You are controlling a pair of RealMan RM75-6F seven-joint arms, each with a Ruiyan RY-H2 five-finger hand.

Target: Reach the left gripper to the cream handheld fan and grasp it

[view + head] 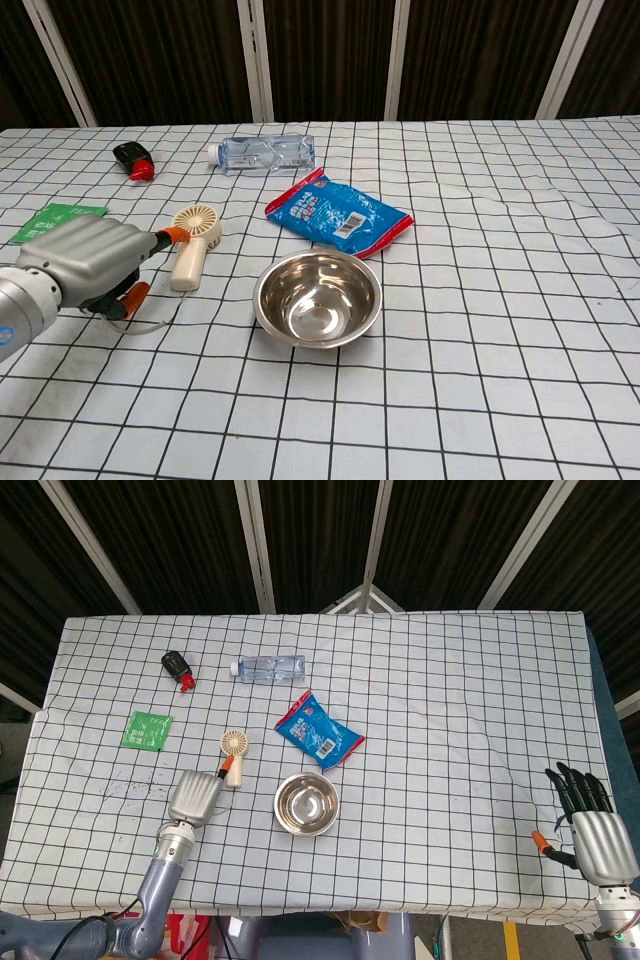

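Left robot hand: fingers curled, empty, orange fingertip beside handle | cream handheld fan: flat on table, just right-forward of it, handle toward robot | right robot hand: far, fingers extended.

No legible txt; snack bag print unreadable

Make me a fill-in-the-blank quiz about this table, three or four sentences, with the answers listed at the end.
1. The cream handheld fan lies flat on the checked tablecloth, just ahead of the robot's ____ hand.
2. The clear plastic bottle lies on its ____.
3. The round steel bowl holds ____.
4. The snack packet with red edges between the bottle and the bowl is mostly ____.

Missing words: left; side; nothing; blue
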